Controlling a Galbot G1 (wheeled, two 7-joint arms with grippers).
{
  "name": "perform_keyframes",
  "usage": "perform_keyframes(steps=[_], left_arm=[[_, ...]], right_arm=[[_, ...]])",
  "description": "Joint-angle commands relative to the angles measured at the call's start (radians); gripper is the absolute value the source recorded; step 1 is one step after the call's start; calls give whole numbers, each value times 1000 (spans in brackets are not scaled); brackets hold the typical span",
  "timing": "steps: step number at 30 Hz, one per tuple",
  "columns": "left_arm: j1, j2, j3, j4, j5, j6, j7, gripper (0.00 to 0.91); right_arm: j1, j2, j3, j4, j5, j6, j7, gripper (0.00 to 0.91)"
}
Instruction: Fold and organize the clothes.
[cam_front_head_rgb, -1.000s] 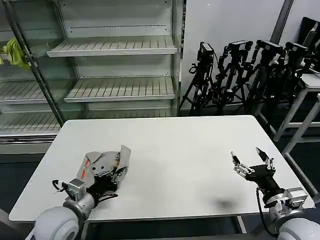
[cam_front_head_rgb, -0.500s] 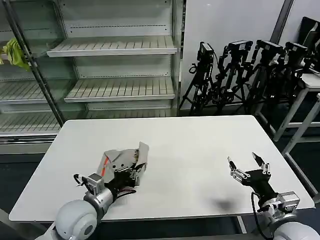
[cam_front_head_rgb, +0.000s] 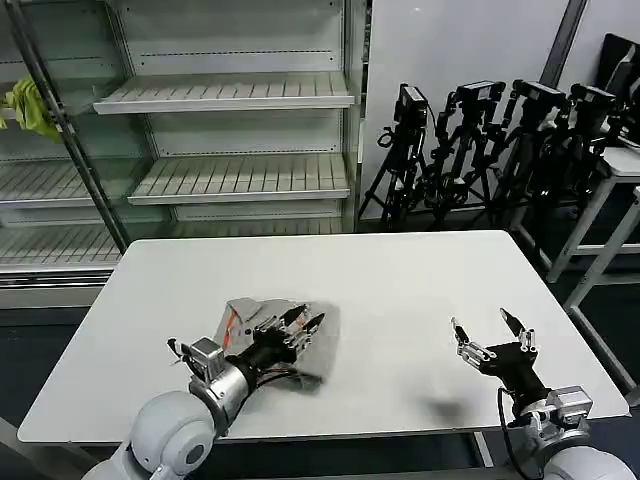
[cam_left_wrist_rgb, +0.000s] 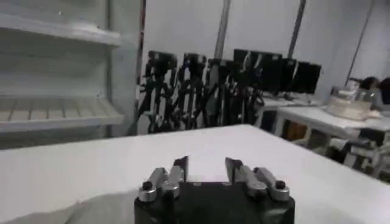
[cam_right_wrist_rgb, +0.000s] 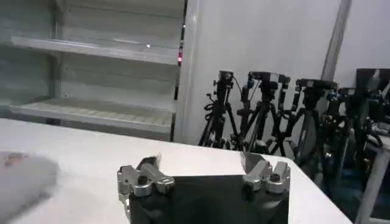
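- The grey T-shirt (cam_front_head_rgb: 268, 335) lies bundled on the near-left part of the white table (cam_front_head_rgb: 400, 290), its orange-red collar strip showing.
- My left gripper (cam_front_head_rgb: 300, 323) rests over that bundle, fingers slightly parted, pinching nothing.
- I judge the folding nearly done; next I'd press the bundle flat and tidy it.
- My right gripper (cam_front_head_rgb: 492, 334) waits, spread wide, near the table's right edge.

Shelves (cam_front_head_rgb: 230, 92), tripods (cam_front_head_rgb: 480, 150), yellow-green cloth (cam_front_head_rgb: 30, 108)
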Motion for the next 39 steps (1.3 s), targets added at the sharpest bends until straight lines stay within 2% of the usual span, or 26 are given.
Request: perform_keyframes(steps=[1, 5, 9, 10, 13, 19, 25, 27, 32, 39], left_arm=[[-24, -13, 6, -19, -15, -21, 1, 907], [-7, 31, -94, -36, -4, -22, 0, 907], [63, 97, -233, -42, 44, -35, -2, 907], [89, 109, -290, -46, 43, -34, -4, 907], [156, 115, -395, -67, 42, -31, -9, 907], [288, 92, -516, -108, 80, -30, -6, 907], [383, 54, -566, -126, 119, -35, -3, 907], [405, 47, -580, -132, 126, -38, 0, 907], [433, 37, -613, -139, 131, -46, 1, 907], [459, 20, -618, -143, 152, -61, 8, 907]], right_arm=[[3, 1, -14, 3, -4, -2, 3, 907], [30, -7, -57, 0, 10, -16, 14, 907], [112, -18, -236, -20, 44, -25, 52, 907], [140, -18, -312, -26, 53, -30, 62, 907], [216, -9, -446, -40, 102, -52, 100, 907], [295, -9, -634, -33, 209, -80, 146, 907], [315, -25, -704, 6, 338, -121, 188, 907], [311, -31, -718, 8, 353, -128, 194, 907], [304, -43, -740, 14, 355, -133, 208, 907], [303, -37, -755, 21, 312, -134, 196, 907]])
